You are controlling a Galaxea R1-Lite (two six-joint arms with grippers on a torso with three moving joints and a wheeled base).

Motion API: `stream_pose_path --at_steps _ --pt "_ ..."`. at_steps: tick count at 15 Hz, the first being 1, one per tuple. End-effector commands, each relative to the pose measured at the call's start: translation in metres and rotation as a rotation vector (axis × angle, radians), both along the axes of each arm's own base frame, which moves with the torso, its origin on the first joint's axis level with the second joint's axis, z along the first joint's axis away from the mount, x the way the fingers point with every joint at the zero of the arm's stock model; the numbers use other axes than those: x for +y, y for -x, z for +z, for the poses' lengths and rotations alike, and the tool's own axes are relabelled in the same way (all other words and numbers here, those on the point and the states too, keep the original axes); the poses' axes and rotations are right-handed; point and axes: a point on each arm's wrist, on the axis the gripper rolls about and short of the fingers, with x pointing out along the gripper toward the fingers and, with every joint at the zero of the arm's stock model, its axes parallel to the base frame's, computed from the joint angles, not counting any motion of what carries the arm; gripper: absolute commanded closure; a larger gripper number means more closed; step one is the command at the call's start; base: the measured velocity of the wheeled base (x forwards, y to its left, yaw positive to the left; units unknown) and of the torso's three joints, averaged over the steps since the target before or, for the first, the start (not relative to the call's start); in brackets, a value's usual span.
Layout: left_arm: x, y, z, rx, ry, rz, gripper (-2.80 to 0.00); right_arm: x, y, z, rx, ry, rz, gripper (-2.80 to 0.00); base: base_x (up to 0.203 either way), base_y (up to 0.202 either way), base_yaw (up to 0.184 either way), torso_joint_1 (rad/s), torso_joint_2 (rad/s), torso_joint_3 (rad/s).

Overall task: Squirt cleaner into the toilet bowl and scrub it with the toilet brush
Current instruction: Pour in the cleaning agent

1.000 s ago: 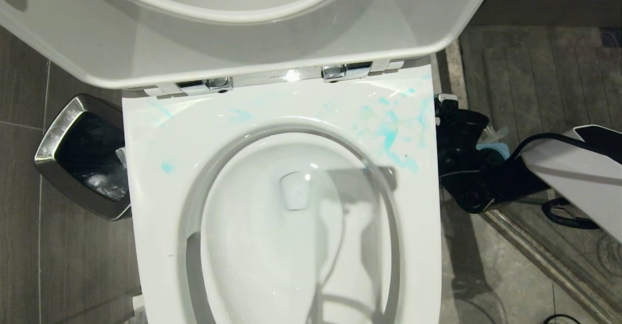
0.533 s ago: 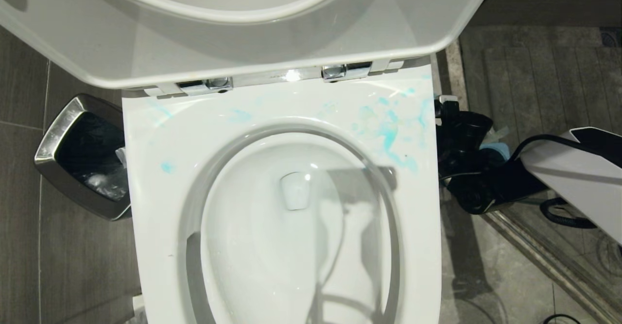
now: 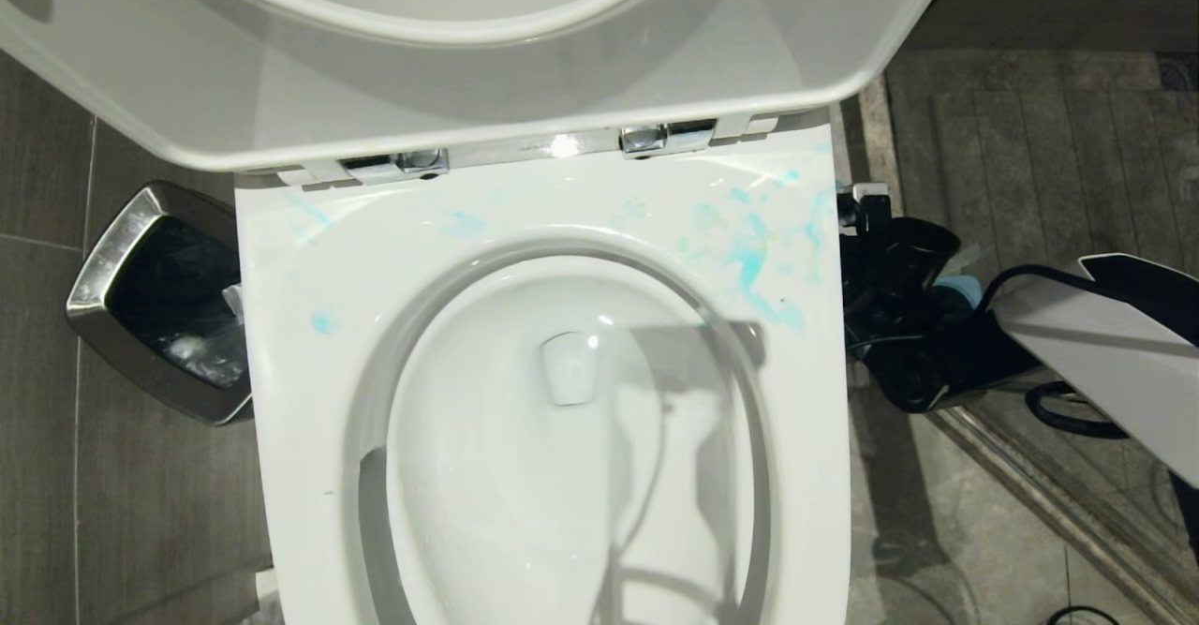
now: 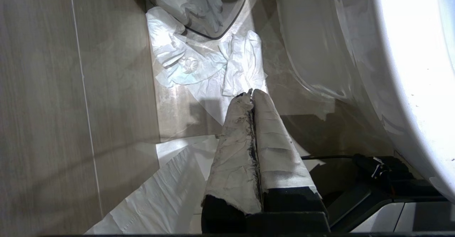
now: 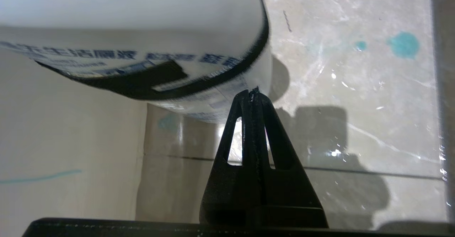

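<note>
Right wrist view shows the right gripper (image 5: 253, 94) with its black fingers pressed together on nothing, tips just beside the lower edge of a white bottle with blue print and a black label band (image 5: 149, 52). That's the cleaner as far as I can judge, though no cap shows. Beyond it the grey floor (image 5: 355, 98) has a couple of teal drops.

In the head view the right arm (image 3: 1105, 334) sits low, just right of the toilet bowl (image 3: 562, 419), and over the last second it has shifted a bit while everything else stayed put. My read: it's lining up on the bottle but would have to open before it can grab anything.

The bowl rim has teal smears, mostly at the back right by the hinges, so some cleaner is already down. Steel waste bin (image 3: 122, 260) is just left of the bowl. No toilet brush in sight.

Left gripper (image 4: 251, 96) is parked low on the bowl's left, wrapped fingers closed and empty, above crumpled paper (image 4: 199, 63).
</note>
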Motion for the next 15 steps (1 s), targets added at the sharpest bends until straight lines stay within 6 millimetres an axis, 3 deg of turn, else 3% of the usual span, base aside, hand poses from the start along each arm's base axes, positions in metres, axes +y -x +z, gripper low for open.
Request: stream_pose_path --at_steps 1,15 --pt "0.000 0.000 0.000 0.000 0.000 0.000 0.00 0.001 -0.005 0.000 -0.018 0.001 -0.003 0.00 0.000 0.000 0.000 0.000 0.00 0.000" --pt "0.000 0.000 0.000 0.001 0.000 0.000 0.00 0.006 -0.028 0.010 -0.146 0.083 -0.028 0.00 0.000 0.000 0.000 0.000 0.00 0.000"
